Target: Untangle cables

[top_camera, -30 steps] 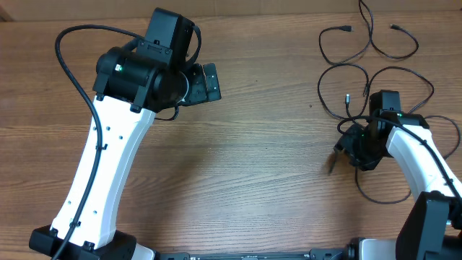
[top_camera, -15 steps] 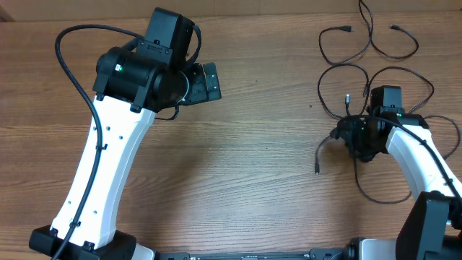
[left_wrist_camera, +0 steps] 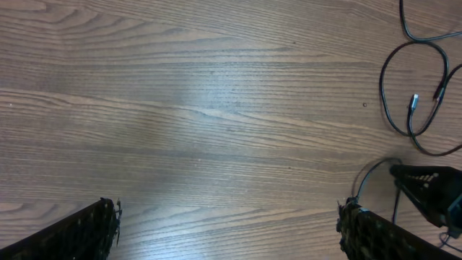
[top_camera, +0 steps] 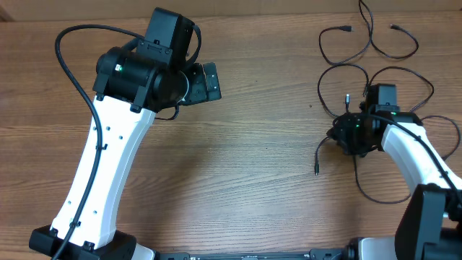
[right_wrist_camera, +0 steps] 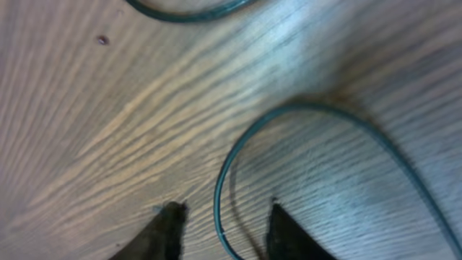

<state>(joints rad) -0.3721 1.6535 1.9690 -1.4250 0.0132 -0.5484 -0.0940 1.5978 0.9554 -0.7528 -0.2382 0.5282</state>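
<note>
Wood tabletop (top_camera: pixel 253 166) is bare across the middle. All the work is at your right edge.

Left arm (top_camera: pixel 108 166) is parked far-left, well apart from the cords. The left gripper (left_wrist_camera: pixel 227 220) has its jaws spread wide and holds nothing. Nothing pins the bundle, so any tug from the right side moves everything.

Right arm (top_camera: pixel 411 155) lies across the cluster. One loop (top_camera: pixel 382 196) runs beside or under the forearm, and I can't tell if it touches. If you swing the arm out, that loop may snag on the link and get dragged.

The cables (top_camera: pixel 375 43) are loose wavy strands at the far right. Loops overlap around the right gripper (top_camera: pixel 345 134), with a separate pair further back near the table edge. Pulling hard on one strand will likely cinch the crossings instead of freeing them.

In the right wrist view, the right gripper's jaws stand narrow, with one strand (right_wrist_camera: pixel 220 195) running between the fingertips (right_wrist_camera: pixel 170 220). I see a gap either side, so it doesn't look pinched yet. Risks:
- The cord is thin and could slide off the tips when you close, leaving you gripping air.
- The tips look very close to the wood. Pushing lower may scrape the table.
- It's the curved part of a loop. Lift it and the rest may follow.

The free plug end (top_camera: pixel 316 170) lies on open wood toward the centre. It could whip or catch if you jerk.
</note>
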